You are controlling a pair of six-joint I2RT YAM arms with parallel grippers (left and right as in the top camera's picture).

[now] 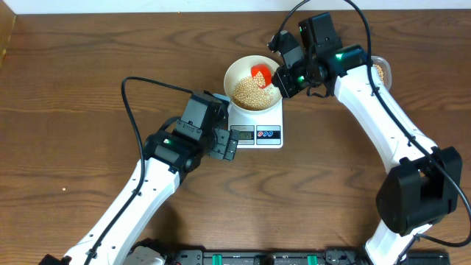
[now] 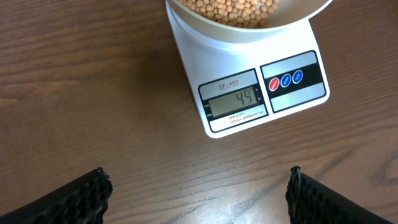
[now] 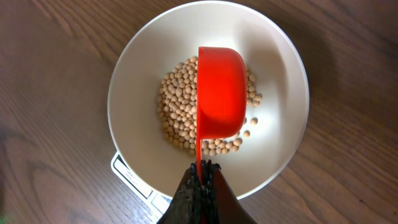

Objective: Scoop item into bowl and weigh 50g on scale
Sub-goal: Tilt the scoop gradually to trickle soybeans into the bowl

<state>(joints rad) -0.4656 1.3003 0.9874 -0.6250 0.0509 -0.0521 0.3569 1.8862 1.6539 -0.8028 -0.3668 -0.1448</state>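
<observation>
Bright even light; the bowl point(image 3: 273, 62) casts a soft shadow.

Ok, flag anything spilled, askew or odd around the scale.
Nothing stands out. The beans all lie inside the bowl, which sits on the scale; no strays show on the table. The red scoop is tipped over the bowl.

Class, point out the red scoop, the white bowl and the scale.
red scoop point(image 3: 221, 93), right wrist view, on its cup
white bowl point(image 3: 134, 106), right wrist view, bare inner wall
scale point(image 2: 239, 98), left wrist view, on its display
</observation>
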